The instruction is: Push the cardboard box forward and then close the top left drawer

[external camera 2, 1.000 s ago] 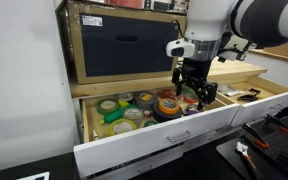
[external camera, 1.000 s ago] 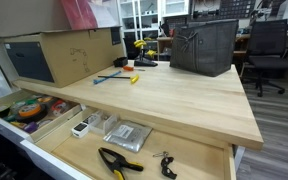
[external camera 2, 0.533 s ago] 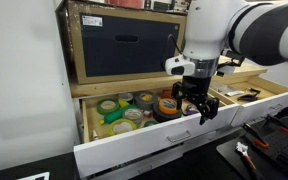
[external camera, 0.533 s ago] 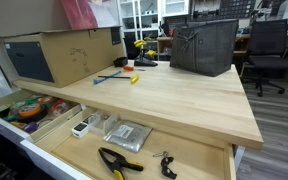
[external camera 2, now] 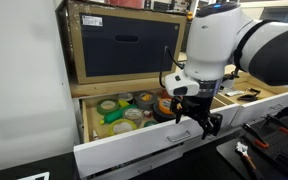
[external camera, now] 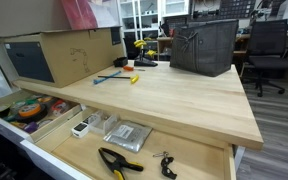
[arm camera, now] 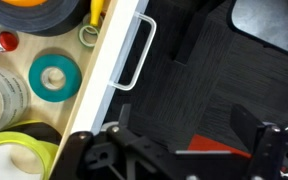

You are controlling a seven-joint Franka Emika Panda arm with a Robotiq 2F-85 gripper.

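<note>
A: Gripper (external camera 2: 205,121) – where, what state?
B: In an ext. view it hangs just outside the white front of the top left drawer (external camera 2: 134,145), fingers pointing down. The wrist cam has the jaws spread wide w/ nothing btwn them, only dark floor (arm camera: 224,85) underneath.
A: And the drawer?
B: Pulled out. Wrist cam, L to R: tape rolls (arm camera: 56,78) inside, off to the gripper's left. Then the white front edge, then the metal handle (arm camera: 134,52), ahead-left of the fingers and not touching. The ext. view w/ the gripper also shows the handle clearly.
A: Box?
B: Cardboard box (external camera 2: 124,45) sits on the workbench (external camera 2: 246,72), above & left of the gripper, behind the drawer and well apart from the fingers. That ext. view shows only its dark end panel.
A: Anything the arm-side views miss?
B: Yes. In an ext. view w/ arm & gripper out of shot, you see the box's long brown side w/ small printed marks. Further right on the bench is a dark fabric bin (external camera: 204,48). Below the bench edge is a wide drawer (external camera: 79,150), open, w/ a spring clamp (external camera: 119,162) in it. Can't place those rel. to the gripper from that shot.
</note>
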